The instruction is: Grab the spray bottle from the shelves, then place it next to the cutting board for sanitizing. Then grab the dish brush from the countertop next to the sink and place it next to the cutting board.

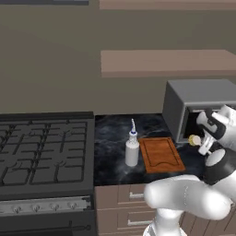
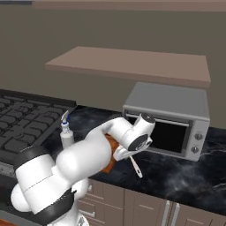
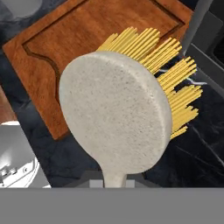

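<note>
Now: dish brush [image 3: 116, 118] clamped in jaws, held above table [image 1: 113, 133] beside cutting board [image 1: 161, 154].
Arm bent low, wrist in front of the microwave [image 2: 170, 117]; gripper [image 2: 128, 155] angled down, brush handle slanting below it. Hand view shows yellow bristles over the board's corner. Left base view shows spray bottle [image 1: 132, 149] upright, just left of the board. Black marble surface, stove [image 1: 44, 152] left, wooden shelves [image 1: 168, 62] above.

The dish brush [image 3: 116, 118] hides the fingertips and part of the cutting board [image 3: 61, 48] beyond; the arm covers the board's near end.
</note>
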Controlling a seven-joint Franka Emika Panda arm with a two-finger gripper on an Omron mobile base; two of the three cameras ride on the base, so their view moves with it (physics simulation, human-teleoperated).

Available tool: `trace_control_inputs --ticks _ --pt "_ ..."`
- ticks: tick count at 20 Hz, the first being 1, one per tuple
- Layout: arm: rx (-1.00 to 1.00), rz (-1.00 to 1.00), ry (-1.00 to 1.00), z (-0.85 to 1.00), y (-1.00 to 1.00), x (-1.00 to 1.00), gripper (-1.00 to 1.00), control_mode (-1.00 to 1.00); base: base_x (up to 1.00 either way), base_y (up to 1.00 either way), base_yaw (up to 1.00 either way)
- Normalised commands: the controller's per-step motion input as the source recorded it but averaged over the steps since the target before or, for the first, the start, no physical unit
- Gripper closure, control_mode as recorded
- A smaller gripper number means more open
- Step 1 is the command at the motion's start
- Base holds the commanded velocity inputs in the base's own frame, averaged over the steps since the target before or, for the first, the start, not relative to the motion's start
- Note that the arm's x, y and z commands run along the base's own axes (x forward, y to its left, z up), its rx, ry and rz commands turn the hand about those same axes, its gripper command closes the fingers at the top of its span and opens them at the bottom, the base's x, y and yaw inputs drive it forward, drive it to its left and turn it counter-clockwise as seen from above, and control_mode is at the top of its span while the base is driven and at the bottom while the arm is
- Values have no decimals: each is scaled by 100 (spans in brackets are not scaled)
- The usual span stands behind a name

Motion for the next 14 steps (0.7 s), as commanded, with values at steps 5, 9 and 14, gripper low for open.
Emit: trace_control_inputs --ticks 5,9,14 --pt "0 0 11 -56 -7 1 100 -100 0 0 0" --pt "0 0 1 -39 0 24 100 -100 0 0 0" --pt "0 2 2 -29 0 39 100 -100 0 0 0"
